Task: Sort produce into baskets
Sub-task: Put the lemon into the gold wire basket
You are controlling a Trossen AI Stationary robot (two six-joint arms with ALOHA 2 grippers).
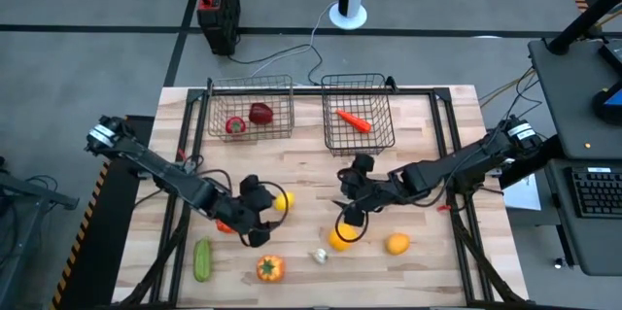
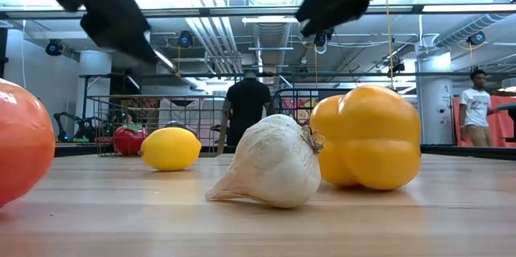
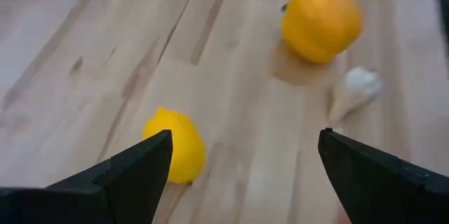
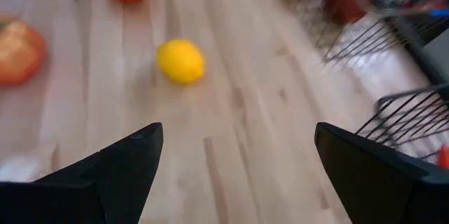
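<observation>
Both tools are open and empty. The left tool (image 1: 260, 215), near the lemon (image 1: 283, 200), could nudge it rolling; the right tool (image 1: 351, 215) hovers just beyond the lemon.

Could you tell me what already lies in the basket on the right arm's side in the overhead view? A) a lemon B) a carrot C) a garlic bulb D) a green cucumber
B: the right-hand basket holds a single orange carrot, while the lemon, cucumber and garlic lie out on the table.
</observation>
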